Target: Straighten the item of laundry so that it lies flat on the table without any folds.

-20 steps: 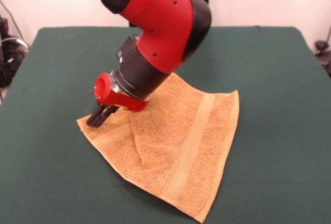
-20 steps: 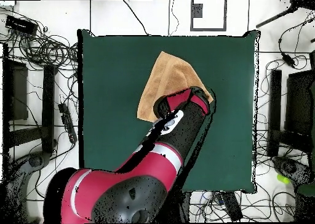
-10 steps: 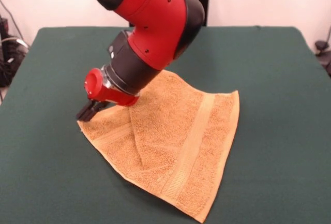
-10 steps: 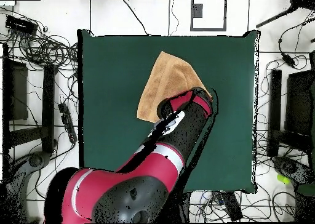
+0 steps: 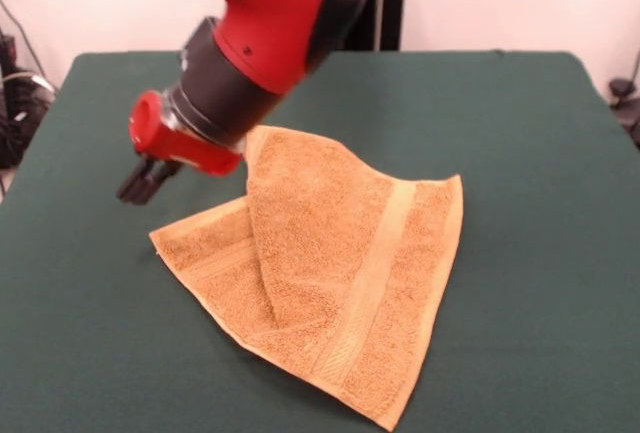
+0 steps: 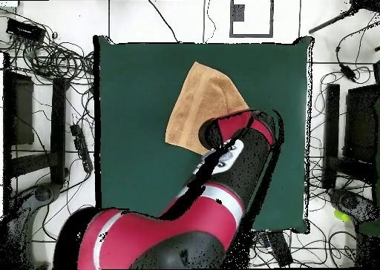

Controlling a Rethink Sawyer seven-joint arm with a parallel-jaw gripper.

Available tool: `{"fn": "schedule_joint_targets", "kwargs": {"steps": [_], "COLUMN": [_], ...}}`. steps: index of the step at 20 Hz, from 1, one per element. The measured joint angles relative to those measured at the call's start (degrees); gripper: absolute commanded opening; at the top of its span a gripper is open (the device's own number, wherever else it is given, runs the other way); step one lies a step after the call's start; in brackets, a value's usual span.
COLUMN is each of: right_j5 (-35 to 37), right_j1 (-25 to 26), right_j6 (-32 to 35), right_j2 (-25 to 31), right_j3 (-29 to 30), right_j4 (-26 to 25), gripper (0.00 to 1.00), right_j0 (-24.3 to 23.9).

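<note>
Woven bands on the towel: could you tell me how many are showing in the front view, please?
2. On the towel, one band runs from its far edge to its near edge, right of centre. A shorter band crosses the left corner; the folded flap may hide the rest.

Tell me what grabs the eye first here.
The big red and black arm comes down from the top of the front view, its dark pincer hanging above the green table just off the towel's corner. The orange towel lies mid-table with one part folded over itself.
</note>
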Motion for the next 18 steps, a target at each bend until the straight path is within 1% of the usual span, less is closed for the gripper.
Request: {"fn": "schedule_joint_targets", "kwargs": {"steps": [6,7,9,10,13,16,18], "right_j5": [0.83,0.83,0.86,0.84,0.83,0.84,0.83], "right_j1": [-9.19,-11.86,-13.22,-15.0,-16.11,-17.07,-17.05], "right_j6": [0.0,0.0,0.0,0.0,0.0,0.0,0.0], "right_j2": [6.27,9.13,10.98,14.26,17.28,22.83,24.97], "right_j3": [5.34,7.01,7.9,9.16,10.17,11.98,12.73], "right_j4": [2.17,3.47,4.29,5.59,6.4,7.78,8.0], "gripper": [0.0,0.0,0.0,0.0,0.0,0.0,0.0], "right_j0": [-5.54,-7.83,-9.31,-11.83,-14.06,-17.87,-19.13]}}
